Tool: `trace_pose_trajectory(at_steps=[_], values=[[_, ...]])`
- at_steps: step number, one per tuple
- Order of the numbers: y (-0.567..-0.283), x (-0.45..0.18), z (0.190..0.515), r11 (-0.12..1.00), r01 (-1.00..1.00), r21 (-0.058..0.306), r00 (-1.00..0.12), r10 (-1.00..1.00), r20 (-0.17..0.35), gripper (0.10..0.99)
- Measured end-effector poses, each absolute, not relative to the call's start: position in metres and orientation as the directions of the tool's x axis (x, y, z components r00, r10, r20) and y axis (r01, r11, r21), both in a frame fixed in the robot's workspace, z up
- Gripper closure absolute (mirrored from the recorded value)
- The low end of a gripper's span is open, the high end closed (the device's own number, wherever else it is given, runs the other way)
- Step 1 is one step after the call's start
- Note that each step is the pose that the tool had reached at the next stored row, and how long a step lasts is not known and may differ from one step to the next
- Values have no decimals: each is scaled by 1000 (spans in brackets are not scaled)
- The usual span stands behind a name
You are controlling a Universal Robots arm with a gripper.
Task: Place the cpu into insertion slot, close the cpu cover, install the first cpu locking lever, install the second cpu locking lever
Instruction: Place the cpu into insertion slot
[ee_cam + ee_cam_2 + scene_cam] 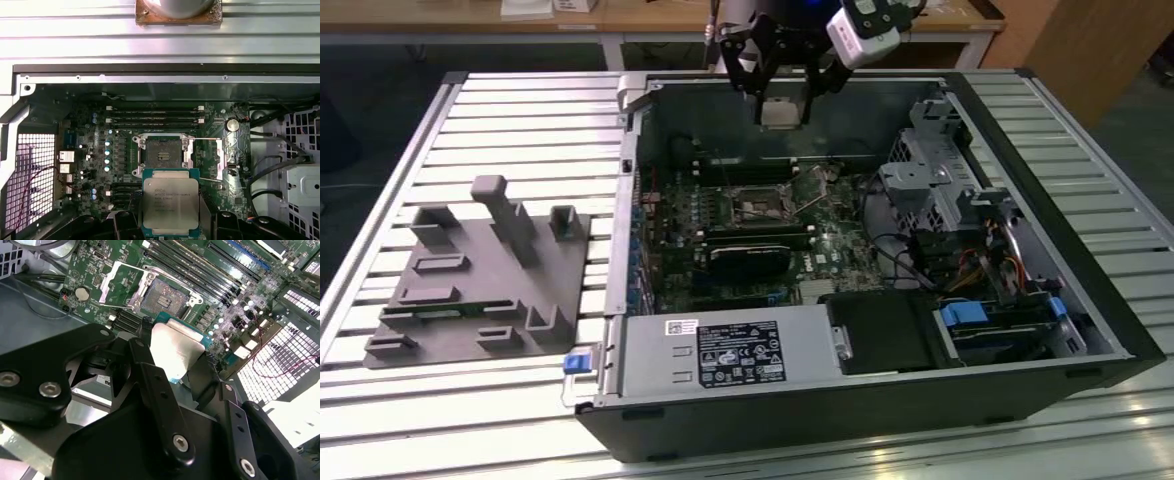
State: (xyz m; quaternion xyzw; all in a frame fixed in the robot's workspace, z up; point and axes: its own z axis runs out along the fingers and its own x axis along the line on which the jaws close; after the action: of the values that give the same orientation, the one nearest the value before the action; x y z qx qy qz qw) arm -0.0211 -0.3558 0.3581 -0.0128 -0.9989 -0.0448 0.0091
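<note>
The gripper (pixel 781 108) hangs above the open case (pixel 881 410), near the case wall farthest from the exterior camera, its jaws closed narrow on the cpu (pixel 781 112). In the second wrist view the black fingers (pixel 146 357) press the chip's two opposite edges, and its pale metal top faces outward. The cpu is in the air, well apart from the motherboard (pixel 85 150) below it. The slot (pixel 162 155) lies near the middle of the motherboard, bare, with its dark centre showing inside a silver rim. The cover (pixel 116 284) is swung open and stands tilted just beside the slot, on the side away from the memory slots (pixel 155 114). The case rests on a slatted metal table (pixel 1067 110). A grey fixture (pixel 480 270) sits by the table's edge at the exterior view's left, apart from the case.
</note>
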Motion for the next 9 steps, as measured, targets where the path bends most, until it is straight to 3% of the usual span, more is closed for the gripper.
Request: trace_pose_trajectory(at_steps=[9], values=[[-356,-21,356,996,26,89,-1000,25,19,549]])
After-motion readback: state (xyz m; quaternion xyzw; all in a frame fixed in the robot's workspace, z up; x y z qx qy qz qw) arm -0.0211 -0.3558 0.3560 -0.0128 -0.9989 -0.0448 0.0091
